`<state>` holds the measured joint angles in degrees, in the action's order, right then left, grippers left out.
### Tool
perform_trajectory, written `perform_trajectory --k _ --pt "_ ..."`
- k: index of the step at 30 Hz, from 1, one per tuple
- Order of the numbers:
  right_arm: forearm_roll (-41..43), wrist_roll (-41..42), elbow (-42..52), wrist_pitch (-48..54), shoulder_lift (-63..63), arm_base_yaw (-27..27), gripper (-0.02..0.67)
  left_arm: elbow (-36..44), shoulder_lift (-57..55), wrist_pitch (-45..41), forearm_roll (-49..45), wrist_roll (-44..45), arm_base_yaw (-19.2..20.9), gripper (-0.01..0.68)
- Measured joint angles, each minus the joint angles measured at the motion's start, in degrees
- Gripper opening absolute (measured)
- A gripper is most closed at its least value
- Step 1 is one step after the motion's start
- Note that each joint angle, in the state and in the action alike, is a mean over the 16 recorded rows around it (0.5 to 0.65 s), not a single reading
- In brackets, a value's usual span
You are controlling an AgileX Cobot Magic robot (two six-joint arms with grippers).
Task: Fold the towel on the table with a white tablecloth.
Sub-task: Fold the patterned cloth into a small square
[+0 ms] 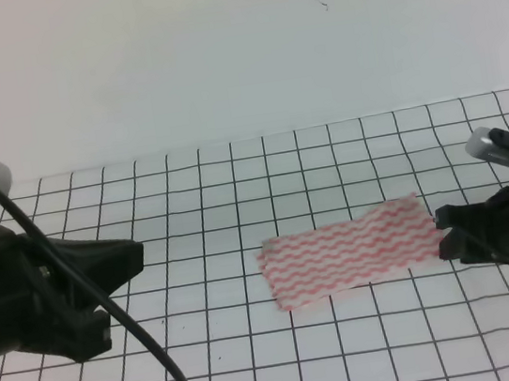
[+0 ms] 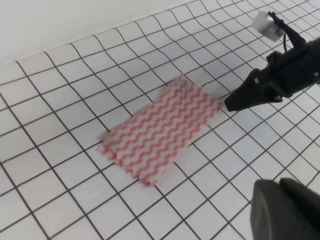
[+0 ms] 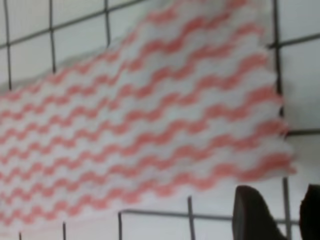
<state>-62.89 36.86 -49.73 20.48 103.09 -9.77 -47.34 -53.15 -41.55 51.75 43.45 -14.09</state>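
Note:
The towel (image 1: pixel 350 251), red-pink and white wavy stripes, lies flat and slightly tilted on the white gridded tablecloth (image 1: pixel 233 174) covering the table. It also shows in the left wrist view (image 2: pixel 162 127), where its near-left end shows stacked edges. It fills the right wrist view (image 3: pixel 140 125). My right gripper (image 1: pixel 442 232) is low at the towel's right edge, its tip (image 2: pixel 227 105) just off the cloth. Its fingers (image 3: pixel 252 215) stand a little apart with only tablecloth between them. My left gripper (image 1: pixel 136 254) is well left of the towel, empty, its fingers (image 2: pixel 285 210) together.
A plain white wall (image 1: pixel 216 54) rises behind the table's back edge. A black cable (image 1: pixel 132 331) loops from the left arm down to the front edge. Bare gridded cloth lies between the left gripper and the towel.

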Motion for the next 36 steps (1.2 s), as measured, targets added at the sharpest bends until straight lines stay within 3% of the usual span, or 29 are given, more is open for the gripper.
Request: perform_trajectory --k 11,25,36 --pt "-4.4 1.5 0.0 -3.0 2.5 0.0 0.221 0.0 0.0 -0.1 0.1 0.1 0.0 -0.001" --pt "-19.5 13.1 0.0 -3.3 4.6 0.0 0.221 0.0 0.0 -0.2 0.2 0.6 0.0 -0.001" --pt "-22.3 15.6 0.0 -3.4 5.0 0.0 0.205 0.0 0.0 -0.3 0.1 0.6 0.0 -0.001"
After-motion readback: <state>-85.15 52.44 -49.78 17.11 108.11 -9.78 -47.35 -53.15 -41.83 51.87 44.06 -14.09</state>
